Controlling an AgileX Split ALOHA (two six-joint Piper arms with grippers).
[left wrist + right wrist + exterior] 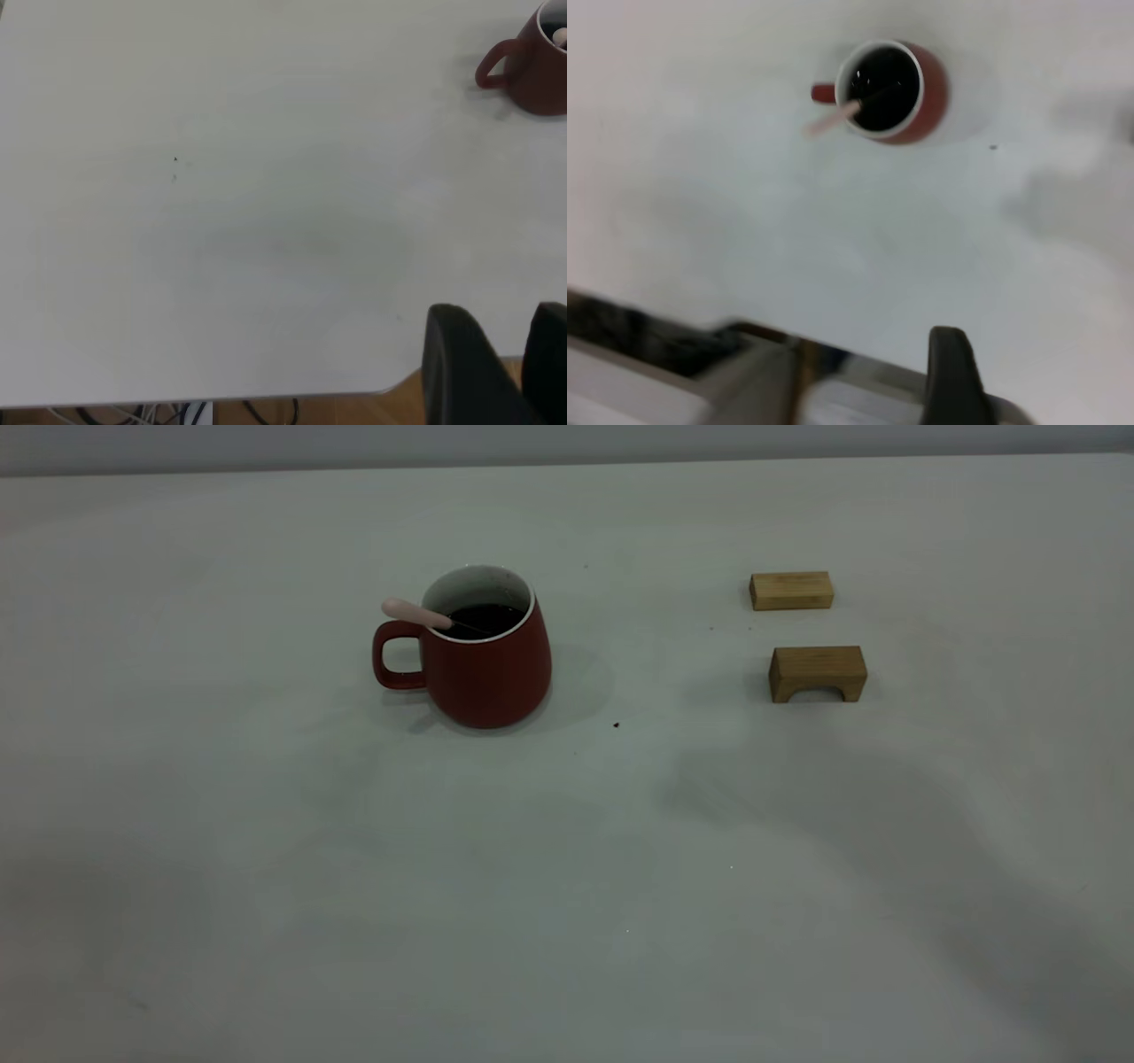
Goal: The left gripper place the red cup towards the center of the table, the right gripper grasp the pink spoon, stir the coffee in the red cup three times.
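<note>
The red cup (487,664) stands upright on the table (567,886), left of centre, handle to the left. Dark coffee (485,616) fills it. The pink spoon (416,613) rests in the cup, its handle leaning out over the rim above the cup's handle. No gripper shows in the exterior view. In the left wrist view my left gripper (500,312) is open and empty by the table's edge, far from the cup (536,71). The right wrist view looks down from high on the cup (932,88), coffee (884,88) and spoon (833,119); my right gripper (950,372) shows only partly.
Two tan wooden blocks lie at the right of the table: a flat one (791,591) farther back and an arch-shaped one (817,673) nearer. A tiny dark speck (616,725) lies just right of the cup. Broad arm shadows fall across the front right.
</note>
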